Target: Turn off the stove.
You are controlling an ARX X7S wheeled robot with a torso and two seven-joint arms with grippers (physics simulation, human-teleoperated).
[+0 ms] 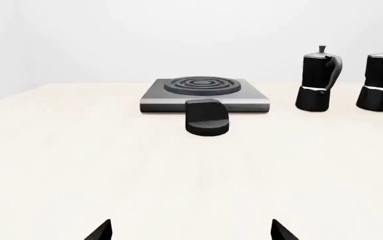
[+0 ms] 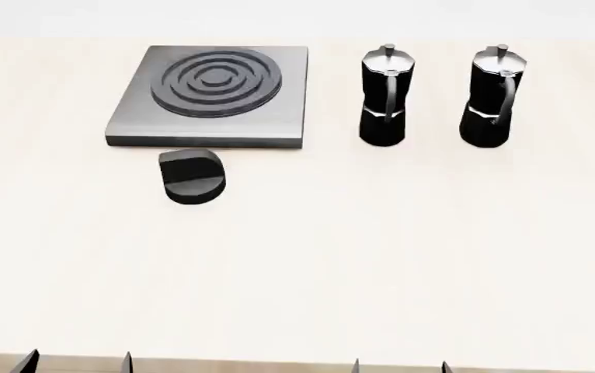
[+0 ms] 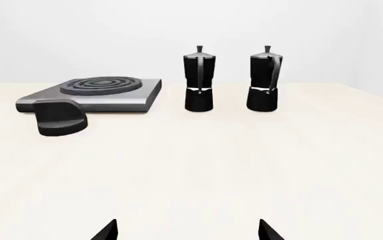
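Head view: two moka pots [image 2: 437, 95] (lidded) beside stove [image 2: 213, 97].

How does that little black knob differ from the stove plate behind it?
The knob is small, round and black; the stove is a larger, flat, square grey metal plate. The stove carries raised concentric burner rings; the knob has a raised grip on top. The knob sits separately in front. Both rest on the pale table.
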